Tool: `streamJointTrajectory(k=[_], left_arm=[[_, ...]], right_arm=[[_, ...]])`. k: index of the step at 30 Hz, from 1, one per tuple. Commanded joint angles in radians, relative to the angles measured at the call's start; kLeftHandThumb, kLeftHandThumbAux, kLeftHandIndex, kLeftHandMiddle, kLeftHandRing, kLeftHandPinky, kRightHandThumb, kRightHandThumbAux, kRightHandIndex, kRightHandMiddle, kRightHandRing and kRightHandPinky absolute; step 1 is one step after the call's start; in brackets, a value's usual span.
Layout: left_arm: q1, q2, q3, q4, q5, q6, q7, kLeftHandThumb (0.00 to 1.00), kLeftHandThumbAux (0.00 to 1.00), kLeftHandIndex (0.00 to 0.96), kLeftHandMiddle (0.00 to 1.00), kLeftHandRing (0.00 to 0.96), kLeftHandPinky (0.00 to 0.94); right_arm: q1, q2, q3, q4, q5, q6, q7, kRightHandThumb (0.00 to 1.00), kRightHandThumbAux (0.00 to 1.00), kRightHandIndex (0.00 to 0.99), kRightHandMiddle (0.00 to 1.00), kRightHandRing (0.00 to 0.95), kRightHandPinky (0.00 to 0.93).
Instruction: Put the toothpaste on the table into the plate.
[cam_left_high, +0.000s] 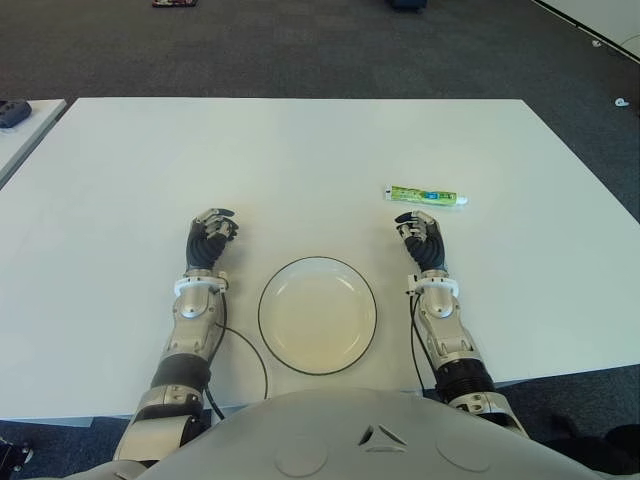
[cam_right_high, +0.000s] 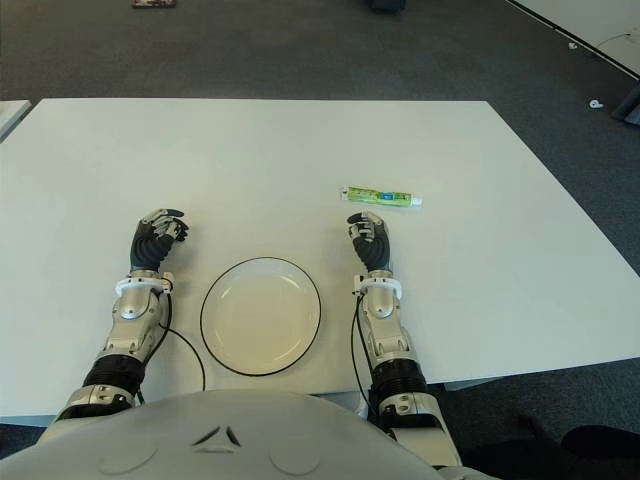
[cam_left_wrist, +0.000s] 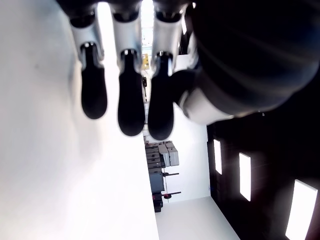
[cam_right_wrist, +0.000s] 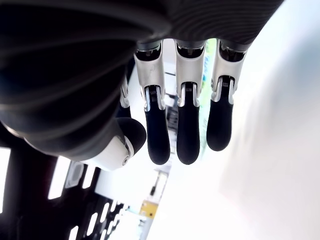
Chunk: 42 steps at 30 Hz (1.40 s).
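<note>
Here the toothpaste (cam_left_high: 426, 195) lies on the table (cam_left_high: 300, 150) just beyond the right hand (cam_left_high: 421, 240), its long axis crosswise to the fingers. Both hands hold nothing, fingers relaxed; the left hand (cam_left_high: 210, 238) shows left of the plate (cam_left_high: 318, 315), not far from it.

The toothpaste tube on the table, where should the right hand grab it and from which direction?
Probably around the middle of its body, coming from above. The toothpaste lies flat on the table, lengthwise left to right, cap end pointing right, so fingers can close across its narrow width. The right hand sits just on the robot's side of it, open and empty, and is the nearer hand.
</note>
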Motion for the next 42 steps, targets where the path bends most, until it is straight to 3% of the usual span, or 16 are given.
streamJointTrajectory(k=[1, 9, 12, 15, 19, 23, 32, 42], left_arm=[[0.025, -0.010, -0.009, 0.031, 0.002, 0.038, -0.001, 0.703, 0.717, 0.431, 0.570, 0.579, 0.540], [0.025, -0.011, -0.011, 0.032, 0.009, 0.026, 0.005, 0.704, 0.717, 0.432, 0.567, 0.580, 0.548], [0.027, -0.013, -0.012, 0.027, 0.006, 0.031, 0.002, 0.704, 0.717, 0.431, 0.573, 0.580, 0.541], [0.029, -0.015, -0.011, 0.023, 0.004, 0.032, 0.001, 0.704, 0.717, 0.431, 0.578, 0.580, 0.540], [0.031, -0.018, -0.008, 0.021, 0.002, 0.039, 0.007, 0.705, 0.717, 0.431, 0.582, 0.582, 0.538], [0.032, -0.021, -0.005, 0.019, 0.000, 0.039, 0.010, 0.706, 0.717, 0.431, 0.582, 0.583, 0.537], [0.029, -0.026, -0.001, 0.033, -0.003, 0.017, 0.010, 0.706, 0.717, 0.430, 0.585, 0.592, 0.552], [0.026, -0.027, -0.005, 0.047, 0.004, -0.004, 0.017, 0.708, 0.716, 0.431, 0.597, 0.600, 0.550]], right_arm=[[-0.055, -0.054, 0.011, -0.020, -0.055, -0.028, -0.006, 0.699, 0.734, 0.414, 0.419, 0.422, 0.432], [-0.118, -0.124, 0.027, -0.009, -0.094, -0.033, 0.021, 0.698, 0.732, 0.412, 0.400, 0.398, 0.390], [-0.170, -0.182, 0.050, 0.015, -0.137, -0.017, 0.056, 0.693, 0.730, 0.407, 0.315, 0.321, 0.320], [-0.194, -0.212, 0.066, 0.026, -0.160, -0.004, 0.077, 0.490, 0.697, 0.229, 0.197, 0.209, 0.217], [-0.235, -0.259, 0.107, 0.040, -0.226, 0.070, 0.123, 0.383, 0.600, 0.104, 0.099, 0.113, 0.126], [-0.281, -0.283, 0.135, 0.068, -0.264, 0.146, 0.167, 0.351, 0.547, 0.039, 0.039, 0.041, 0.035], [-0.436, -0.323, 0.211, 0.149, -0.332, 0.328, 0.321, 0.439, 0.333, 0.001, 0.001, 0.001, 0.001], [-0.615, -0.328, 0.324, 0.389, -0.399, 0.335, 0.357, 0.527, 0.213, 0.000, 0.000, 0.000, 0.000]])
